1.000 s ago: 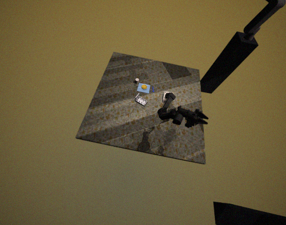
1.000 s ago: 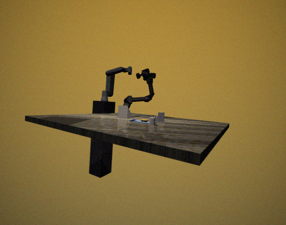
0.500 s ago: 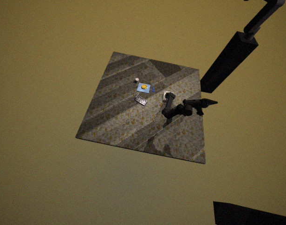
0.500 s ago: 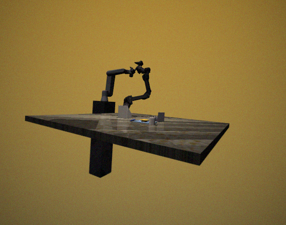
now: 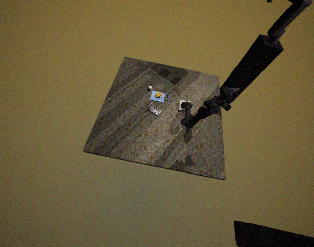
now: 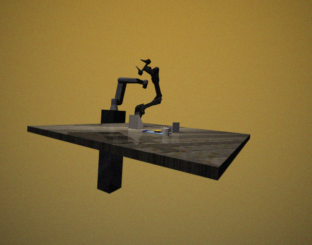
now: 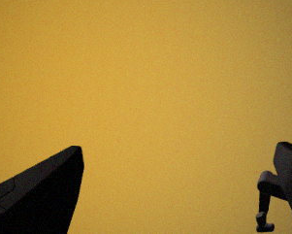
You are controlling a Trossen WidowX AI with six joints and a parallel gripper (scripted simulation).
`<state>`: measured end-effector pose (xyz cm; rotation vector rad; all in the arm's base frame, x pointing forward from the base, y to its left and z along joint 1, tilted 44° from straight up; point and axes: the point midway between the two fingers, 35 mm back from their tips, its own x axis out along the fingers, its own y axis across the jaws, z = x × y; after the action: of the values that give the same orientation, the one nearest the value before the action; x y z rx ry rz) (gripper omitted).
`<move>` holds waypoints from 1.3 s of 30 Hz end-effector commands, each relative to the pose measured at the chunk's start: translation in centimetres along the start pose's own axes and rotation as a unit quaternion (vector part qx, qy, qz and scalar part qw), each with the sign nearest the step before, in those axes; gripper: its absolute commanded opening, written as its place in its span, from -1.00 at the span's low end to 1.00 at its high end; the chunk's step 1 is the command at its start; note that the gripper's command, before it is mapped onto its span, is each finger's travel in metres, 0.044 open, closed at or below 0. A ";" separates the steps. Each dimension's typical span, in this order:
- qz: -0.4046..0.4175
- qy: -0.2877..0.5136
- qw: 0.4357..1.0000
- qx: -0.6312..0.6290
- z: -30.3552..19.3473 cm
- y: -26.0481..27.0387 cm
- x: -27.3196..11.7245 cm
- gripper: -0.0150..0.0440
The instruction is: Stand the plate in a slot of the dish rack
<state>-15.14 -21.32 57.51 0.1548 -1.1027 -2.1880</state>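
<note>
Exterior view, gripper [image 6: 143, 66] open high above table [image 6: 183, 152], plate [image 6: 157, 130] flat

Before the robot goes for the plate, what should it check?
1. Jaws open, holding nothing: ok; the gripper is spread wide.
2. Plate lying flat on the blue mat: ok.
3. Rack near the plate: ok.
4. Rack slots free: cannot tell, too small.
5. Gripper aimed at the plate: not ok; it is raised high, and the wrist view shows only background.
6. Cup and blue pen away from the plate: ok.
</note>
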 end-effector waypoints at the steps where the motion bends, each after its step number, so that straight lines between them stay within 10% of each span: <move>1: 0.007 0.060 0.997 -0.052 -4.0 0.4 1.2 0.86; 39: 0.175 0.452 0.788 -0.380 -33.9 1.4 -4.9 0.86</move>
<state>0.24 -40.69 38.82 0.4946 0.1726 -1.7644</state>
